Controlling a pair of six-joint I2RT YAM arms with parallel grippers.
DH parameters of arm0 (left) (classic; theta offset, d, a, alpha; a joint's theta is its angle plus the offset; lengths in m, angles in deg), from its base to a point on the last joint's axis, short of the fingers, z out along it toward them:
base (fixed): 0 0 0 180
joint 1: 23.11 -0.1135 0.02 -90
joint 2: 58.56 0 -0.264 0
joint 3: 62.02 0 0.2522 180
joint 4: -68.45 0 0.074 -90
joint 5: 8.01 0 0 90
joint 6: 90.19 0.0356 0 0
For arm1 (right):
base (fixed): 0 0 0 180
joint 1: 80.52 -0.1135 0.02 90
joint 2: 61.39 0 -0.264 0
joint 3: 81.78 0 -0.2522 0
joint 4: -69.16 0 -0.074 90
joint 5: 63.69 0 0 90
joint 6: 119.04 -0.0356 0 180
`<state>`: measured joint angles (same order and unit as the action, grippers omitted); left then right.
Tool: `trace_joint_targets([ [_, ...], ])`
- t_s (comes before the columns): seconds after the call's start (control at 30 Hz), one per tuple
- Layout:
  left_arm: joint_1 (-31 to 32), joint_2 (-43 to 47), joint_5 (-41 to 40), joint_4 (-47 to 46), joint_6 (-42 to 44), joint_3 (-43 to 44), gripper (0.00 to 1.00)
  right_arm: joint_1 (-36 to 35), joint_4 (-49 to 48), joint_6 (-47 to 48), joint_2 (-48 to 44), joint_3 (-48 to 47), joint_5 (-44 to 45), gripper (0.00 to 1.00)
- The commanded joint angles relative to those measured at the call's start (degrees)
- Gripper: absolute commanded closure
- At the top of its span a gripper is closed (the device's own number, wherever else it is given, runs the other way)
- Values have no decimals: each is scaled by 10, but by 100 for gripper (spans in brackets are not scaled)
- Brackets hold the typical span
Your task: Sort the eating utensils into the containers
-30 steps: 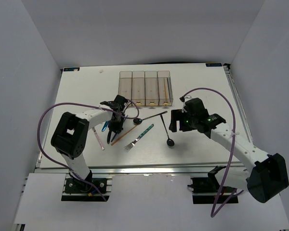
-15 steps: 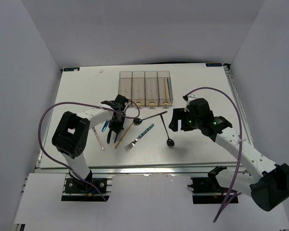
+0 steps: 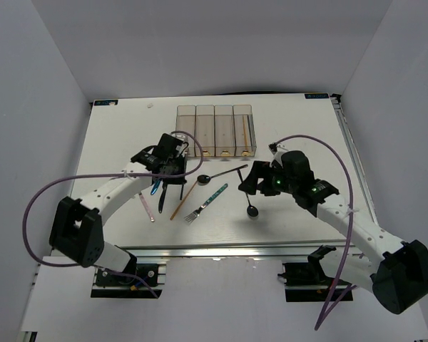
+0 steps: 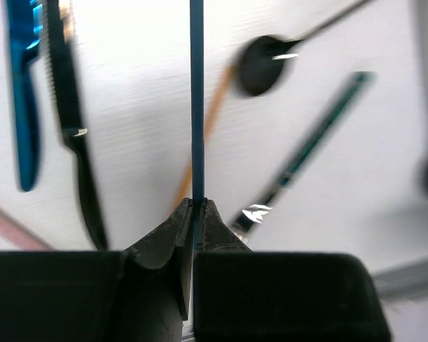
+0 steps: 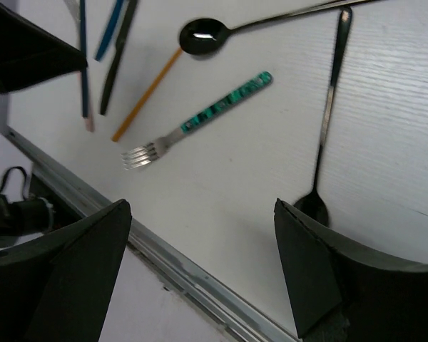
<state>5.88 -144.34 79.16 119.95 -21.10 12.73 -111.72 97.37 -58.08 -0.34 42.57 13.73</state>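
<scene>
My left gripper (image 3: 171, 169) (image 4: 197, 206) is shut on a dark-blue chopstick (image 4: 197, 107) and holds it above the table; the chopstick also shows in the right wrist view (image 5: 83, 64). Below it lie a blue knife (image 4: 23, 107), a black knife (image 4: 75, 142), an orange chopstick (image 3: 184, 199), a teal-handled fork (image 3: 208, 201) and a black spoon (image 3: 220, 174). My right gripper (image 3: 254, 179) (image 5: 201, 235) is open and empty, over a second black spoon (image 5: 322, 142). The four clear containers (image 3: 214, 114) stand at the back; the rightmost holds an orange chopstick (image 3: 245, 135).
A pink-handled fork (image 3: 147, 204) lies left of the knives. The table's metal front rail (image 5: 200, 285) runs well clear of my right gripper. Purple cables loop over both arms.
My left arm has swung its elbow out to the left and drawn the gripper back towards the containers with the dark-blue chopstick in it. My right gripper has shifted left, closer to the second spoon.
</scene>
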Motion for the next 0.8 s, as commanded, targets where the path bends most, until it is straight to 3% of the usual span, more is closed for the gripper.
trace_joint_targets([
  [0.0, 18, 54, 85, -40, -30, -16, 100, -2, -176, -80, -9, 16, -55, 15],
  [0.2, 36, 97, 192, -129, -74, -44, 100, -5, -303, -147, 32, 14, -66, 17],
  [0.57, 87, 85, 227, -214, -117, -53, 100, -70, -256, -162, 162, -93, 33, 23],
  [0.77, 99, 72, 234, -237, -127, -44, 100, -91, -239, -174, 183, -100, 74, 34],
])
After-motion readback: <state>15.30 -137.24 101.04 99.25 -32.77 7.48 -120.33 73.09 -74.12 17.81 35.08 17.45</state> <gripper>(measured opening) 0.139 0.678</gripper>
